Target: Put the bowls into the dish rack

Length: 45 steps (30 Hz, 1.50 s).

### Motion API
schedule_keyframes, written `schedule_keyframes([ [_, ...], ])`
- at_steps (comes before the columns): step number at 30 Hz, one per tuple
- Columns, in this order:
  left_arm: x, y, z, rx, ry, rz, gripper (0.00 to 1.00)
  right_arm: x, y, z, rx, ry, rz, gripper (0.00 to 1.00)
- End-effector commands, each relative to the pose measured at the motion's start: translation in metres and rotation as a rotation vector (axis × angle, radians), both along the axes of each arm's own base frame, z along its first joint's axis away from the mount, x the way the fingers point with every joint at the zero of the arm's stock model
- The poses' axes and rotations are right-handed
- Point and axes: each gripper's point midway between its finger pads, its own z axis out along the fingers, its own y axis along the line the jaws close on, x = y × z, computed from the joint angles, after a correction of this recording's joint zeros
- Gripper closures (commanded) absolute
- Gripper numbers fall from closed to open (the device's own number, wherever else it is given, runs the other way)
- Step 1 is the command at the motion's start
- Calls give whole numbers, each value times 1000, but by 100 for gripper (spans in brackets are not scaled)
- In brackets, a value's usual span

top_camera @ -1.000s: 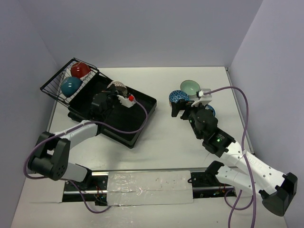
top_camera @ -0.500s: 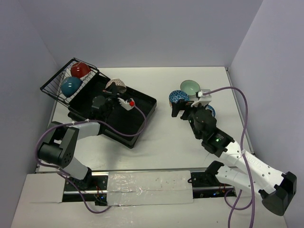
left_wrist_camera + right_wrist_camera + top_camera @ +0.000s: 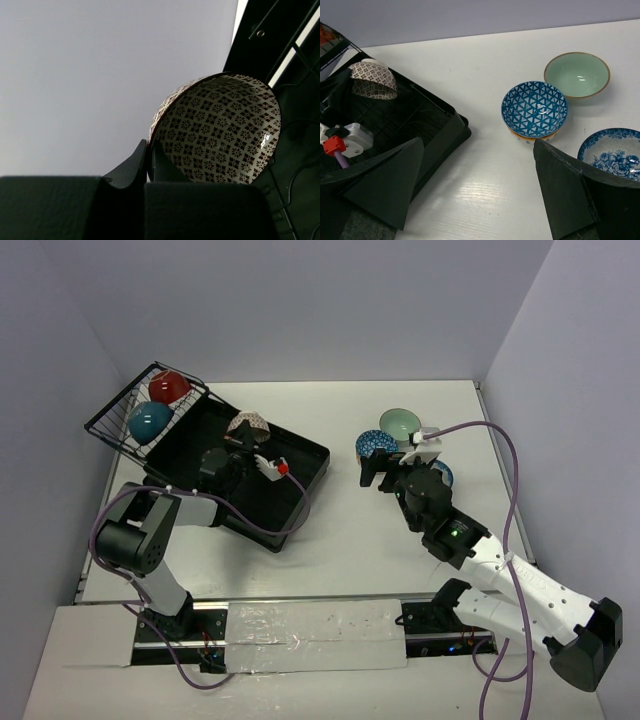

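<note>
Left gripper (image 3: 149, 150) is pinched tight on the rim of the patterned bowl (image 3: 220, 130), tipped on edge inside the rack (image 3: 300, 454) by its far edge. Right gripper (image 3: 478, 141) gapes wide, empty. The blue bowl (image 3: 534, 109) sits just ahead and slightly right, toward the far right corner of the table (image 3: 470, 65). That looks like the right arm's pick.

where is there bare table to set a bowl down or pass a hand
Widest bare table lies between the dish rack and the blue lattice bowl, running toward the arm bases. Crowded: the mint green bowl, lattice bowl and blue floral bowl cluster together; the wire basket holds red bowl and teal bowl.
</note>
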Motion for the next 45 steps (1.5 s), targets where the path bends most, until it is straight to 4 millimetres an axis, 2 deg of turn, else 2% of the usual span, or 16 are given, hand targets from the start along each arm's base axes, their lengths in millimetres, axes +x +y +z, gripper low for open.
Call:
schedule_keyframes([
  [1,-4,-12,41,-10,-162,-51,100,5,-3,7,18,-31,-26,2],
  [10,-7,-24,34,49,-181,-64,100,5,-2,6,17,-26,-21,2],
  [28,-3,-21,1,88,-114,-41,99,4,-1,7,19,-33,-12,2],
  [33,-5,-17,6,78,-111,-27,89,5,-2,8,17,-35,-15,2],
  [37,-8,-18,11,76,-107,-32,88,4,-3,9,20,-39,-18,2],
  [39,-8,-17,11,79,-103,-29,85,4,-3,9,23,-41,-18,2],
  [43,-12,-21,13,84,-94,-37,86,4,-4,11,26,-46,-20,2],
  [45,-13,-22,13,89,-91,-36,83,3,-5,12,28,-48,-21,2],
])
